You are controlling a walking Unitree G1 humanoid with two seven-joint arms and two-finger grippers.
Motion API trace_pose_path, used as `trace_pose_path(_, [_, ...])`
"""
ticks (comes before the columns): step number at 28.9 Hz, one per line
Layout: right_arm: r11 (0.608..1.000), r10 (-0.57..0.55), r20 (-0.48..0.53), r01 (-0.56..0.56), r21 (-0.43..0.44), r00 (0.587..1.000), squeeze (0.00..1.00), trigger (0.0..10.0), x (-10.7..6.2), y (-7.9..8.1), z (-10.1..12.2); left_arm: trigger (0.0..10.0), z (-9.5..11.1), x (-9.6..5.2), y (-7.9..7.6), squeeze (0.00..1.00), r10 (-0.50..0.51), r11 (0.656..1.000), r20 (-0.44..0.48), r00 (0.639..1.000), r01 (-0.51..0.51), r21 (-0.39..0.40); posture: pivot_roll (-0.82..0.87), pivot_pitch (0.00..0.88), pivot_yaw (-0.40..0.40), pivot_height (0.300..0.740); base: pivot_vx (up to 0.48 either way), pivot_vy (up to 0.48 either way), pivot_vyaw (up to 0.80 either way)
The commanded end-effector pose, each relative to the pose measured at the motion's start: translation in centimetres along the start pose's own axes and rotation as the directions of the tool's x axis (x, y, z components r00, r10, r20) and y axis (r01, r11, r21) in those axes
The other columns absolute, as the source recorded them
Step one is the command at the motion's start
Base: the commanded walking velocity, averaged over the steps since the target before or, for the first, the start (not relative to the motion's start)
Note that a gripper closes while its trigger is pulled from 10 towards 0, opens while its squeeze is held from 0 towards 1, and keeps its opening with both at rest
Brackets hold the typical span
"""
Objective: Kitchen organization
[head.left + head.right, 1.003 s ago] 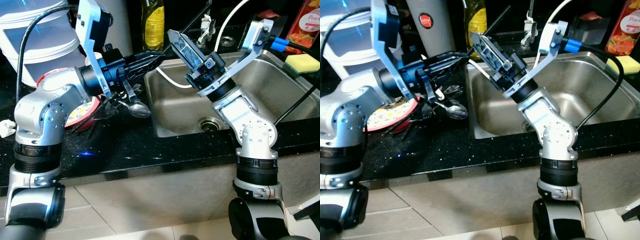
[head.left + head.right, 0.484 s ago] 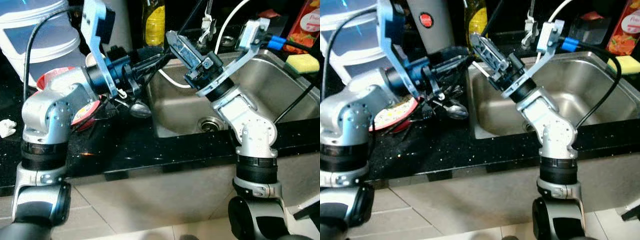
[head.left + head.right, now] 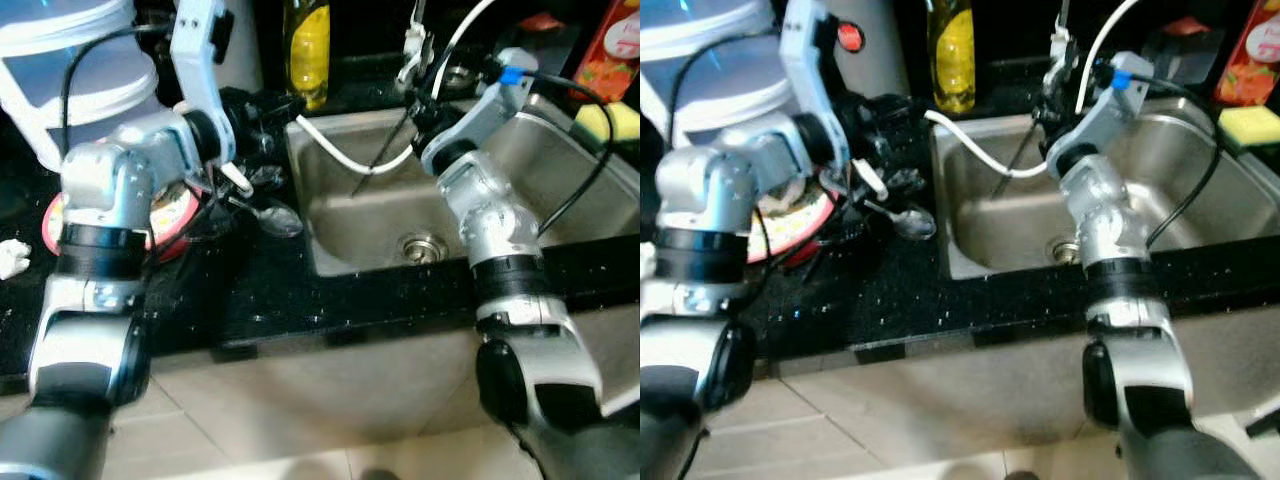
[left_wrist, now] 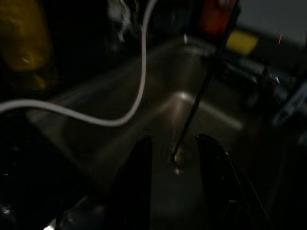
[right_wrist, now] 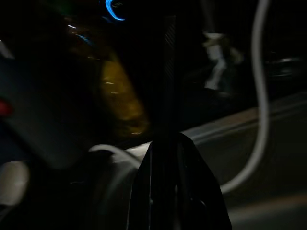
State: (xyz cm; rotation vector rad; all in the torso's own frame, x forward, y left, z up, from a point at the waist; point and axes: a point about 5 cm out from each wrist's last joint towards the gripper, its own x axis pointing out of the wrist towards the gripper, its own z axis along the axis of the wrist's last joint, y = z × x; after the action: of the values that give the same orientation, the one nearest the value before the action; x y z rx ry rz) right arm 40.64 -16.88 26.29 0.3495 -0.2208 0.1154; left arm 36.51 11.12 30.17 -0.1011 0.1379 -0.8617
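A moment ago the two arms were close together over the left edge of the sink (image 3: 520,190), and the right end effector (image 5: 165,139) reached toward the left one. Now the right arm has swung back toward the tap. Its two black fingers are pressed together on a thin dark stick (image 3: 380,153). The stick hangs down at a slant from the end effector, over the inside of the sink. Its low end is above the sink's left part, and I cannot tell if it touches the metal. The left end effector (image 4: 172,143) has moved down a little and back over the left edge of the sink. Its fingers stand apart with nothing between them, and it looks down into the sink. I think the stick has gone from the pile on the left side over to the right arm, so one piece of the mess is now on its way. The other things have not moved: the spoon (image 3: 277,220) lies on the black table (image 3: 250,300) just beside the sink, near the red plate (image 3: 165,215). A white cord (image 3: 340,150) runs across the back corner of the sink, close to the stick, so the stick could bump it. The yellow bottle (image 3: 306,45) stands behind the sink, and the yellow sponge (image 3: 620,120) sits far off on the right. The tidying looks only partly done, because the spoon and plate are not yet put away.
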Motion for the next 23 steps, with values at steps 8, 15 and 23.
trace_pose_path(8, [0.932,-0.017,-0.335,-0.107,-0.347,0.942,0.76,10.0,-2.1,0.3,-8.9,10.0,-3.7,2.1,0.2,0.00,0.030,0.996,-0.258,0.966,-0.006,0.093,0.01,0.000,0.109,0.740,0.000,0.000,0.00])
trace_pose_path(15, [0.963,0.058,-0.208,-0.110,-0.246,0.976,0.00,10.0,-1.3,1.1,-7.5,10.0,-4.8,1.9,-0.3,0.00,-0.039,0.994,-0.308,0.951,0.069,0.088,0.01,0.000,0.106,0.740,0.000,0.000,0.00])
trace_pose_path(23, [0.983,0.115,0.016,-0.112,-0.148,0.993,0.00,10.0,-0.2,1.8,-3.3,10.0,-3.1,1.3,0.6,0.00,0.050,0.990,-0.220,0.974,-0.019,0.143,0.01,0.001,0.100,0.740,0.000,0.000,0.00])
